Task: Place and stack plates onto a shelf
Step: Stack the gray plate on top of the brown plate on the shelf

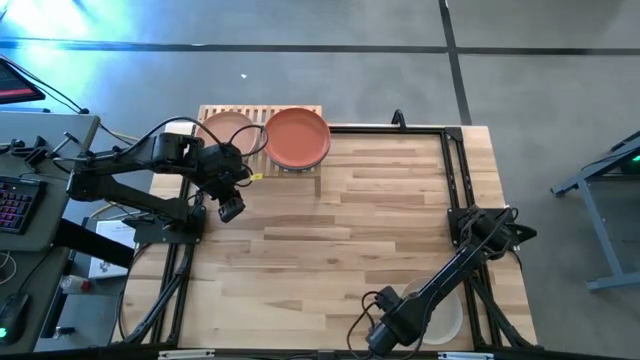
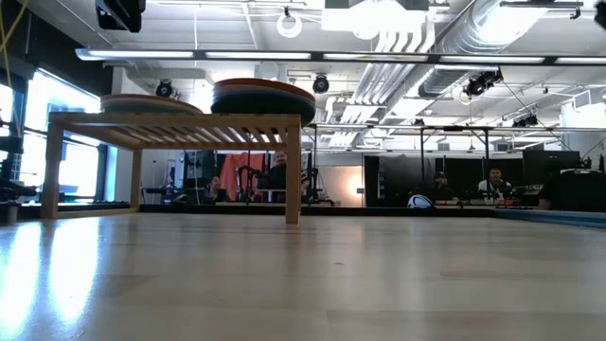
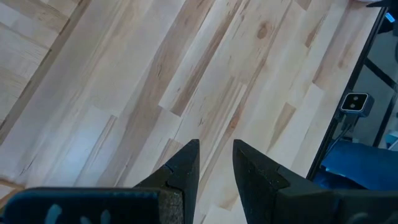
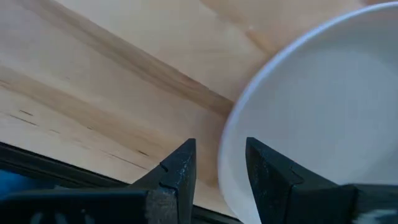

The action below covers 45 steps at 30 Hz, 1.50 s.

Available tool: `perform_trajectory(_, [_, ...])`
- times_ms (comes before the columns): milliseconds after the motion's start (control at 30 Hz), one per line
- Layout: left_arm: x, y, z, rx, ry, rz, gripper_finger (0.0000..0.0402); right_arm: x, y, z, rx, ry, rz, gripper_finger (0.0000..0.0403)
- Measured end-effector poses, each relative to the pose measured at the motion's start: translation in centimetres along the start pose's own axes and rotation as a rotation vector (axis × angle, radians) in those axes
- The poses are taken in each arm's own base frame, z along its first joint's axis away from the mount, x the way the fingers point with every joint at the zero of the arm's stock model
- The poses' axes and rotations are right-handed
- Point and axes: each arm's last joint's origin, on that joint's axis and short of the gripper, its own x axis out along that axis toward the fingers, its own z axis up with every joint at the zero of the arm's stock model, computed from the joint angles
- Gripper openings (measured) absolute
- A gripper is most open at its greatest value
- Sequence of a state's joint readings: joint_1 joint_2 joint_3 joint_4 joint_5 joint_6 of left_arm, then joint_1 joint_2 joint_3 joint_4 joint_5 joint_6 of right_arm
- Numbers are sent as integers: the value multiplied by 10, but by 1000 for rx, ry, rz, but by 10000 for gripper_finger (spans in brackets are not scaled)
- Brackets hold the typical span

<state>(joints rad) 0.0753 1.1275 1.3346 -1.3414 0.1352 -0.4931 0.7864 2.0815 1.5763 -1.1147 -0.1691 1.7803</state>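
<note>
A grey floor crossed by dark seams surrounded the wood table. A desk with a keyboard stood beside it. Beyond, the room was open and industrial: white ducts and pipes ran under the ceiling, a bright window glowed, and people sat at far desks.

We see the shelf standing on the butcher-block table, with 2 piles on its slatted top: a flat plate and, beside it, a taller stack of plates (reddish rim over dark teal); people sit far behind
</note>
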Motion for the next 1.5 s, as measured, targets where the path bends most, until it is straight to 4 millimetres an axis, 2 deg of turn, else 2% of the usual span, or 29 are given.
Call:
perform_trajectory(200, [0, 0, 0, 0, 0, 0, 86, 20, -1, 3, 29, 25, 32, 117])
perform_trajectory(400, [0, 0, 0, 0, 0, 0, 86, 23, -5, 3, 44, 26, 4, 115])
perform_trajectory(500, [0, 0, 0, 0, 0, 0, 86, 23, -5, 4, 45, 23, -1, 93])
perform_trajectory(667, [0, 0, 0, 8, 0, 1, 86, 23, -5, 4, 30, 23, 0, 16])
perform_trajectory(900, [0, 0, 0, 41, 0, 1, 86, 19, -3, 4, -62, 77, 6, 2])
perform_trajectory(1100, [0, 0, 0, 42, -1, 1, 86, -11, 0, 15, -128, 31, 26, 1])
perform_trajectory(1300, [0, 0, 0, 42, -1, 1, 86, -57, -5, 28, -199, -67, -35, 0])
perform_trajectory(1500, [0, 0, 0, 26, -1, 1, 86, -104, -5, 41, -244, -202, -23, 0])
